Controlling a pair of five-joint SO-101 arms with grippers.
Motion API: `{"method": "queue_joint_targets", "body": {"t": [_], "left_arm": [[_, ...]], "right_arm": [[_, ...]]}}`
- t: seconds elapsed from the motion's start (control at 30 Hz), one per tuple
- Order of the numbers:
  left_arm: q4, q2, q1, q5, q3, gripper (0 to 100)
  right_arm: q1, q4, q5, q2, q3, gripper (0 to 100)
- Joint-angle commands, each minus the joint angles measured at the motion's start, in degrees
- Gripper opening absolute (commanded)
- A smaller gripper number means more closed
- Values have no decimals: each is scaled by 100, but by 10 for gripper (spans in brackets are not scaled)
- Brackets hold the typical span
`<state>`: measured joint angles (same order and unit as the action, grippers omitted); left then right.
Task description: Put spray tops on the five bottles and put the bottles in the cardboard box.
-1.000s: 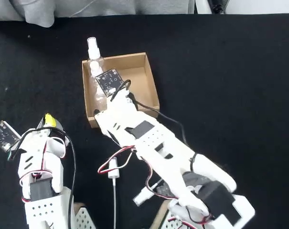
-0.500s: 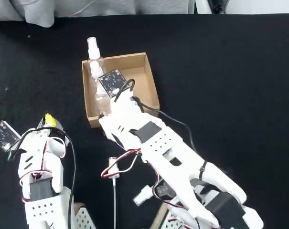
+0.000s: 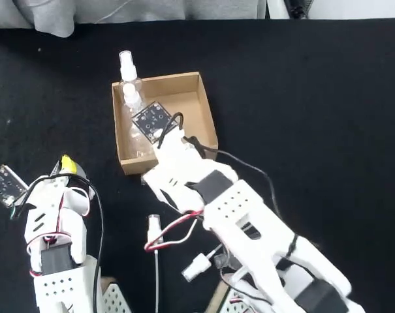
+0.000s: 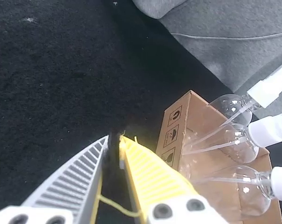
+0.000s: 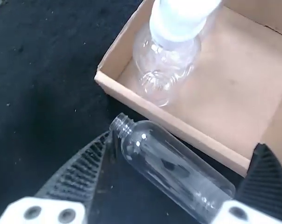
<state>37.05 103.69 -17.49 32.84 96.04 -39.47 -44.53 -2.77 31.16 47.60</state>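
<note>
— Where is the cardboard box (image 3: 187, 107) found?

— In the upper left-centre of the high view, on the black table (image 3: 315, 98). Three capped bottles (image 4: 234, 140), each fitted with a white spray top, are seen inside it, ranged along the wall at the left of the frame. One capped bottle (image 3: 126, 64) leans out over the far-left corner.

— And how is the right gripper (image 5: 185, 149) placed?

— It is held over the box's near wall, close to the near-left corner. Its fingers are spread wide, and an uncapped bottle (image 5: 173, 168) is framed between them. That bottle lies on its side on the table, just outside the box and alongside the wall. Whether either finger touches it cannot be told.

— What of the left gripper (image 4: 115, 136)?

— It is kept at the lower left of the high view, apart from the box and pointed past its left side. The grey and yellow fingers are drawn together at the tips, with nothing between them.

— Is anything else seen on the table?

— Two loose spray tops. One spray top (image 3: 155, 227) lies at lower centre, its dip tube trailing toward the bottom edge. The other spray top (image 3: 198, 266) lies just right of it, beside the right arm. A grey cloth (image 3: 53, 16) is draped along the top edge.
</note>
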Motion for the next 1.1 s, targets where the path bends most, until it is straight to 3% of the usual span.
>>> {"method": "queue_joint_targets", "body": {"t": [0.0, 0.17, 0.33, 0.53, 0.73, 1.07], "left_arm": [[-141, 62, -48, -44, 136, 30], [-141, 62, -48, -44, 136, 30], [-141, 62, -48, -44, 136, 30], [-141, 62, -48, -44, 136, 30], [-141, 62, -48, -44, 136, 30], [-132, 62, -48, -44, 136, 30]], "right_arm": [[-141, -404, -211, 532, -303, 378], [-123, -1389, -246, 664, -813, 377], [-132, -2382, -826, 664, -1349, 377], [-132, -2804, -941, 681, -1499, 377], [-97, -3077, -1846, 699, -1516, 377], [-97, -4905, -2637, 699, -2132, 378]]}}
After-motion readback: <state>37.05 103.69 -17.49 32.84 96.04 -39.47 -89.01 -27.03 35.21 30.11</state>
